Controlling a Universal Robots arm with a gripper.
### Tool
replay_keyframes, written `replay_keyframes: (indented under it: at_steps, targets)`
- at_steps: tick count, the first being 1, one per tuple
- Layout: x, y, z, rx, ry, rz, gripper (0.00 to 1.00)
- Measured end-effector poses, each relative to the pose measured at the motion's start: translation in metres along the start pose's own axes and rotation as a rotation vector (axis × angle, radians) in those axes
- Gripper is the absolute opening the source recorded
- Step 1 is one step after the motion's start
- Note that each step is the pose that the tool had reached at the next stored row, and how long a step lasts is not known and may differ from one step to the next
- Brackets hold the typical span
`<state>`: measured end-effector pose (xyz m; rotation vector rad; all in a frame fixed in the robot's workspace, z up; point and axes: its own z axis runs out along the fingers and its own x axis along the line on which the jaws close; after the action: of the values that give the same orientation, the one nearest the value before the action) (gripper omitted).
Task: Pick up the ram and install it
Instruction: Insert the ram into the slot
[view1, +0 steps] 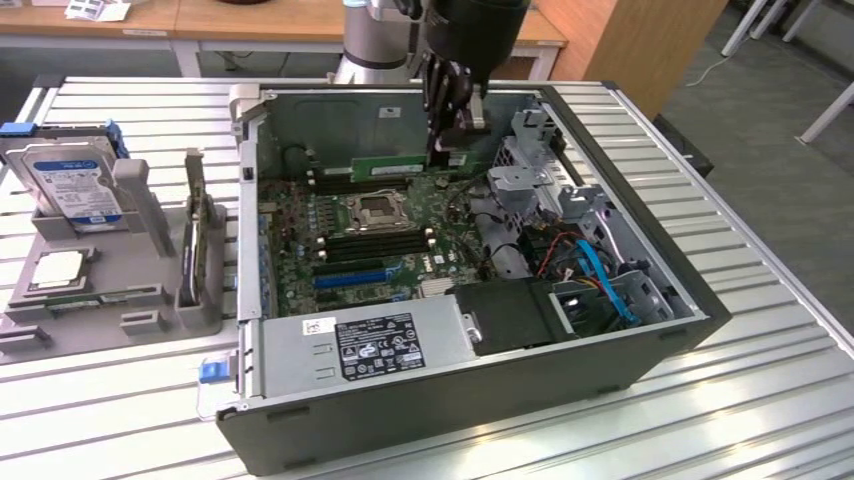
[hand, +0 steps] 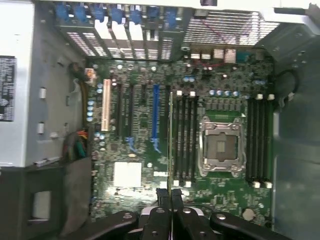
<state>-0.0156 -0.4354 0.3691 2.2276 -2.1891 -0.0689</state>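
My gripper (view1: 450, 148) reaches down into the open computer case (view1: 667, 340) and is shut on the ram (view1: 398, 159), a long thin green stick. The ram hangs level over the middle of the motherboard (view1: 340, 262), by the near group of black slots (view1: 350, 180). In the wrist view the ram (hand: 171, 140) shows edge-on as a thin line running away from the fingertips (hand: 165, 199). It lies along the outer side of the black slots (hand: 186, 140) beside the empty CPU socket (hand: 221, 147). Whether it touches a slot I cannot tell.
A second slot group (hand: 260, 142) lies past the socket. The power supply (view1: 360, 345), the drive cage (view1: 534, 190) and blue cables (view1: 607, 290) crowd the case. On the exterior view's left, a grey holder (view1: 134, 200) carries a blue-labelled hard drive (view1: 74, 185) and a square silver chip (view1: 60, 270).
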Motion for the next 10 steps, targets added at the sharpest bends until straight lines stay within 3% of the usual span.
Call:
replay_keyframes:
  at_steps: [10]
  targets:
    - [-0.041, -0.0006, 0.0031, 0.0003, 0.0033, 0.000, 0.12]
